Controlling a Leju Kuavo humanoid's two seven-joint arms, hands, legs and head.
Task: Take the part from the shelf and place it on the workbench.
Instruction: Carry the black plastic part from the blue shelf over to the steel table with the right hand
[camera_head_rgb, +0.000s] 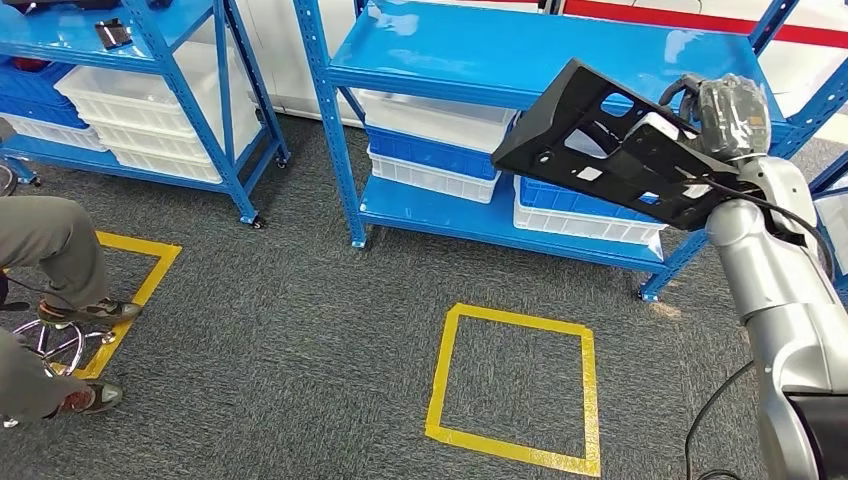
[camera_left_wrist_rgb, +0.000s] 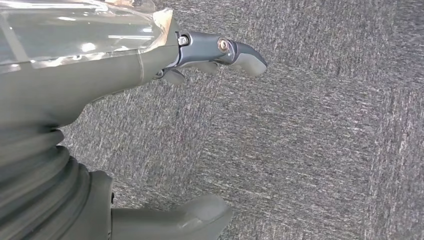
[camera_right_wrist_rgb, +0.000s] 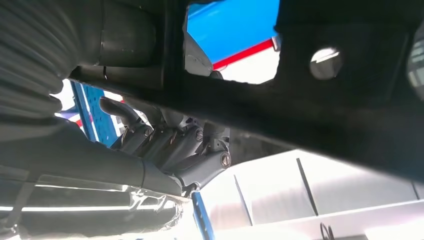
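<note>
A flat black part with several cut-outs hangs tilted in the air in front of the blue shelf. My right hand grips it at its right end, the silver arm rising from the lower right. In the right wrist view the dark fingers curl against the underside of the black part. My left hand hangs over grey carpet with its fingers apart and nothing in them.
White and blue bins sit on the lower shelf levels. A second blue shelf stands at the left. A yellow tape square marks the carpet. A seated person's legs and shoes are at the left edge.
</note>
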